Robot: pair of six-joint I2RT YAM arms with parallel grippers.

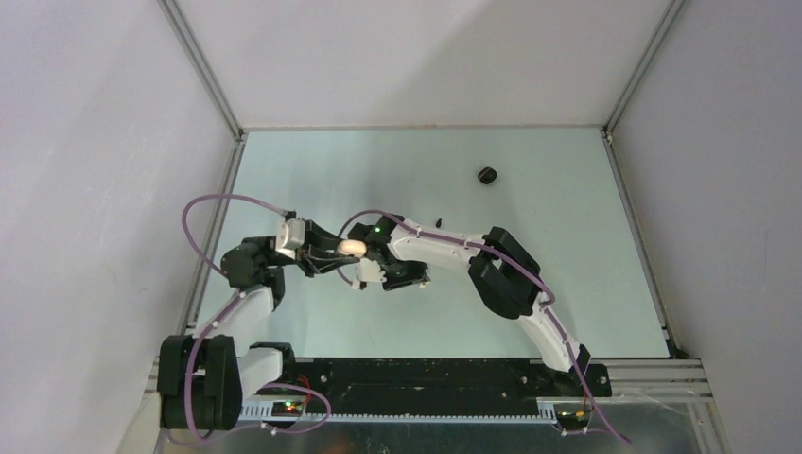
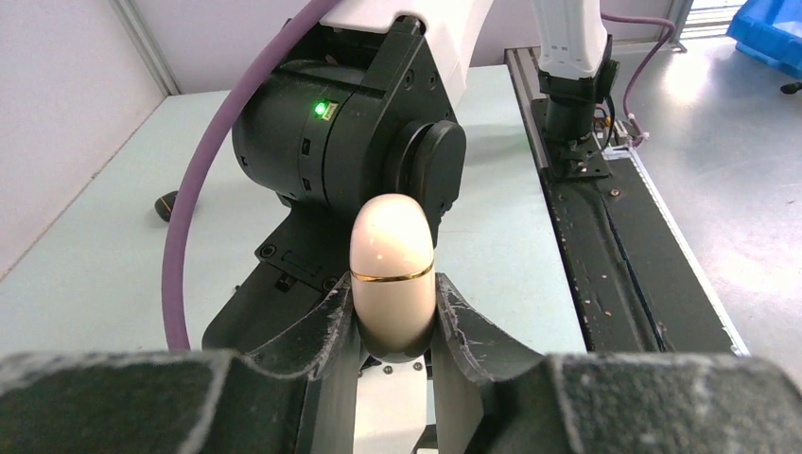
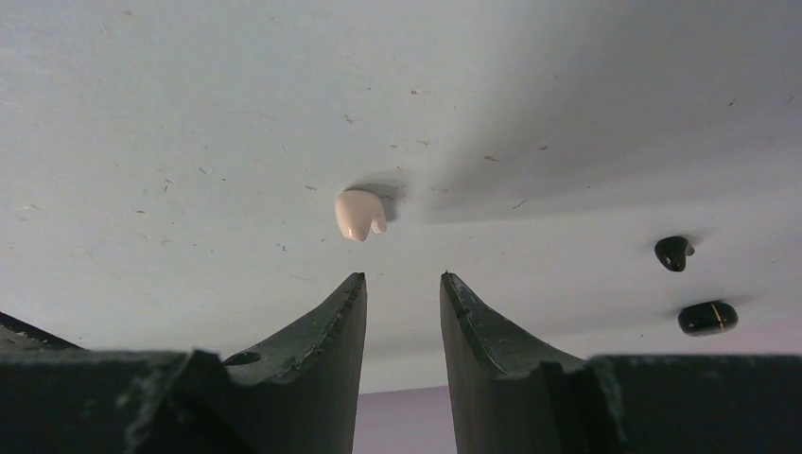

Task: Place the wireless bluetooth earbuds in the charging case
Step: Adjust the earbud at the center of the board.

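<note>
My left gripper is shut on a cream-white charging case with a thin gold band, holding it end-up above the table; its lid looks closed. From above, the case shows between the two wrists. My right gripper is open and holds nothing. It points down at the table just short of a cream-white earbud lying loose there. A black earbud lies further right, and it shows in the top view too. The right gripper sits close beside the held case.
A black oval case with a gold line lies past the black earbud, towards the back of the table. The right arm's dark wrist housing stands right behind the held case. Metal rails border the pale table.
</note>
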